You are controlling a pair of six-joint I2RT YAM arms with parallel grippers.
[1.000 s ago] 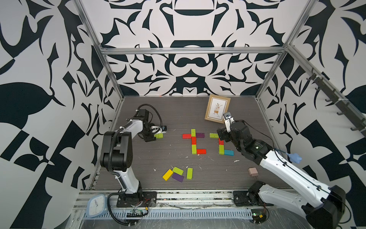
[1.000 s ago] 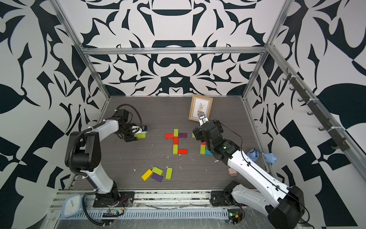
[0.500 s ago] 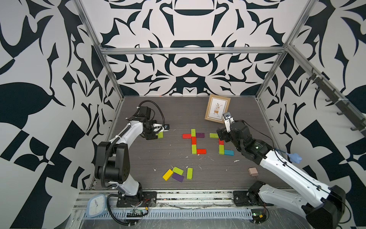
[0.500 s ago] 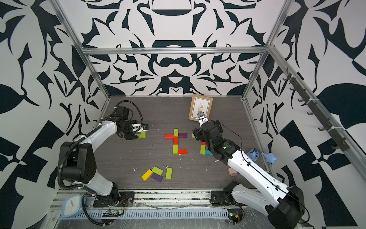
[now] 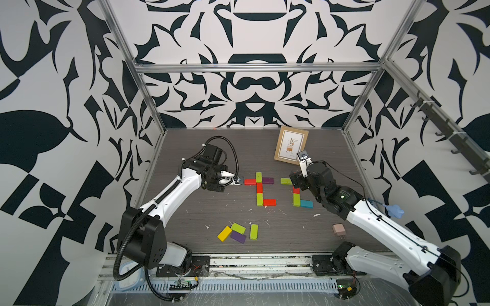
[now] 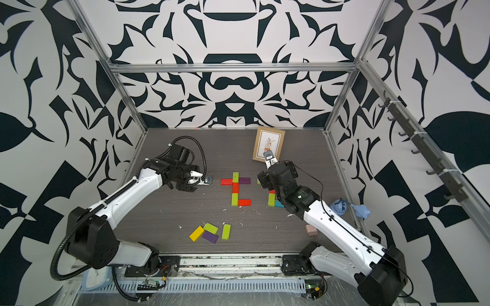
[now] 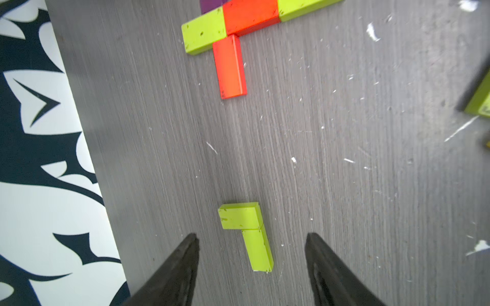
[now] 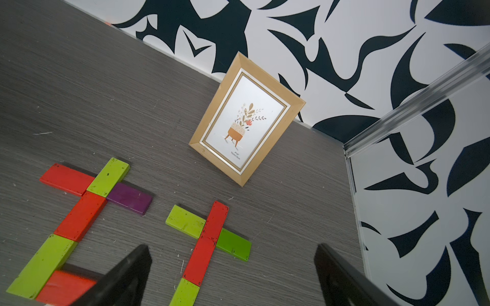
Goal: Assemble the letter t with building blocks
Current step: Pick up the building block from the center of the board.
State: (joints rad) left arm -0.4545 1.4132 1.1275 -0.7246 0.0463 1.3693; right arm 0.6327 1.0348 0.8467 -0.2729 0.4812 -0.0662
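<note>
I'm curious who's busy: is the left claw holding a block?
No, the left gripper is open and touches neither lime green block by it.

The picture frame [image 8: 246,119] has tiny print inside it, just under the drawn plant pot [image 8: 236,132]. It looks like 4"x6" on one line and 10cmx15cm on the next line.

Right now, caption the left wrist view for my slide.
Open left gripper over two lime green blocks in an L; block t beyond.
</note>
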